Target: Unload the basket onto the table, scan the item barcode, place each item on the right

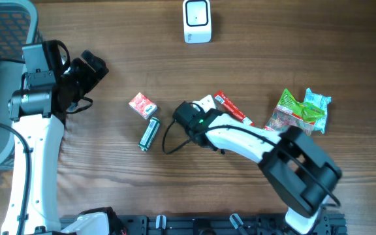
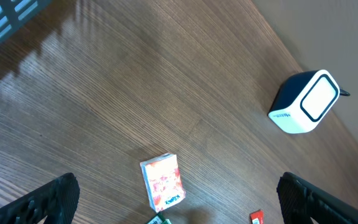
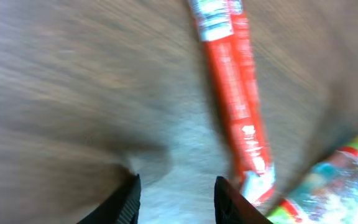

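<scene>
The white barcode scanner stands at the table's far edge and shows again as the scanner in the left wrist view. A red stick pack lies mid-table. My right gripper hangs over bare table beside the red stick pack. In the blurred right wrist view, the right gripper has its jaws apart, with a pale surface below them and the red stick pack to their right. My left gripper stands wide open at the left. Ahead of the left gripper lies a red-and-white box.
The red-and-white box and a green pack lie left of centre. Green snack bags lie at the right. A grey mesh basket fills the far left corner. The right arm's cable loops over the table.
</scene>
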Motion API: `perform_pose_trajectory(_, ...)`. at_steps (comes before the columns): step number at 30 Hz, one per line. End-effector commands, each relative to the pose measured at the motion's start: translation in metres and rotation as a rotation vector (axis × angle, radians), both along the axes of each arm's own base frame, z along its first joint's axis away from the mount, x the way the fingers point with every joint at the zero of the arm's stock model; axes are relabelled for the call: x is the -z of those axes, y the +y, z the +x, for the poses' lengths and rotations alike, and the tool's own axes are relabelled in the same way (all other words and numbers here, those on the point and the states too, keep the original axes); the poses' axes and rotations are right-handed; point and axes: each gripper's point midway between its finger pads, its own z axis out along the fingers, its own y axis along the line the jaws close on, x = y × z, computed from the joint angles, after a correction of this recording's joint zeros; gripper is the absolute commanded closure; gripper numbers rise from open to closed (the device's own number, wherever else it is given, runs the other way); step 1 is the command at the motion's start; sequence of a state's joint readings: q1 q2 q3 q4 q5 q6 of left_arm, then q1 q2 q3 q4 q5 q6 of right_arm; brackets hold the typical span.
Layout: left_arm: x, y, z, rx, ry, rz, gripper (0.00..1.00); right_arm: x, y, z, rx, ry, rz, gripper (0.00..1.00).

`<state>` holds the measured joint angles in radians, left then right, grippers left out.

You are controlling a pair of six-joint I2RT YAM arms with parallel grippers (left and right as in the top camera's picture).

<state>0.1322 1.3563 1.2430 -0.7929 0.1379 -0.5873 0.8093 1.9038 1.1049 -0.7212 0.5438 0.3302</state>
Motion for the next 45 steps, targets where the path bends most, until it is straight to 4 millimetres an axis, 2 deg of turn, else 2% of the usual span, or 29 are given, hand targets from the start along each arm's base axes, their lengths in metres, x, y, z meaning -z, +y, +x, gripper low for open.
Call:
perform_pose_trajectory(1, -0.004, 0.002, -0.001, -0.001, -0.012, 0.013, 0.00, -0.034, 0.018, 0.013, -0.026, 0.055, 0.235, 0.69)
perform_pose_trajectory(2, -0.004, 0.002, -0.001, -0.001, -0.012, 0.013, 0.00, -0.038, 0.012, 0.016, 0.001, 0.068, 0.274, 0.75)
perform_pose_trajectory(4, -0.004, 0.002, -0.001, -0.001, -0.012, 0.013, 0.00, -0.038, -0.001, 0.018, 0.052, 0.148, 0.383, 0.94)
perform_pose_trajectory(8, -0.004, 0.002, -0.001, -0.001, -0.012, 0.013, 0.00, -0.026, -0.016, 0.016, 0.137, 0.318, 0.613, 0.96)
perform_pose_trajectory(10, -0.004, 0.002, -0.001, -0.001, -0.012, 0.013, 0.00, -0.018, -0.032, 0.017, 0.185, 0.319, 0.606, 0.96)
perform_pose_trajectory(13, -0.004, 0.002, -0.001, -0.001, -0.012, 0.013, 0.00, -0.013, -0.037, 0.020, 0.193, 0.299, 0.596, 0.96)
perform_pose_trajectory(17, -0.004, 0.002, -0.001, -0.001, -0.012, 0.013, 0.00, -0.011, -0.059, 0.037, 0.227, 0.187, 0.486, 0.96)
perform_pose_trajectory(24, -0.004, 0.002, -0.001, -0.001, -0.012, 0.013, 0.00, -0.009, -0.059, 0.039, 0.267, 0.170, 0.503, 0.96)
perform_pose_trajectory(36, -0.004, 0.002, -0.001, -0.001, -0.012, 0.013, 0.00, 0.023, -0.067, 0.009, 0.332, 0.217, 0.502, 0.96)
perform_pose_trajectory(39, -0.004, 0.002, -0.001, -0.001, -0.012, 0.013, 0.00, 0.018, -0.062, 0.014, 0.287, 0.218, 0.514, 0.96)
perform_pose_trajectory(41, -0.004, 0.002, -0.001, -0.001, -0.012, 0.013, 0.00, 0.003, -0.047, 0.021, 0.217, 0.236, 0.569, 0.94)
perform_pose_trajectory(45, -0.004, 0.002, -0.001, -0.001, -0.012, 0.013, 0.00, -0.014, -0.042, 0.031, 0.208, 0.219, 0.590, 0.91)
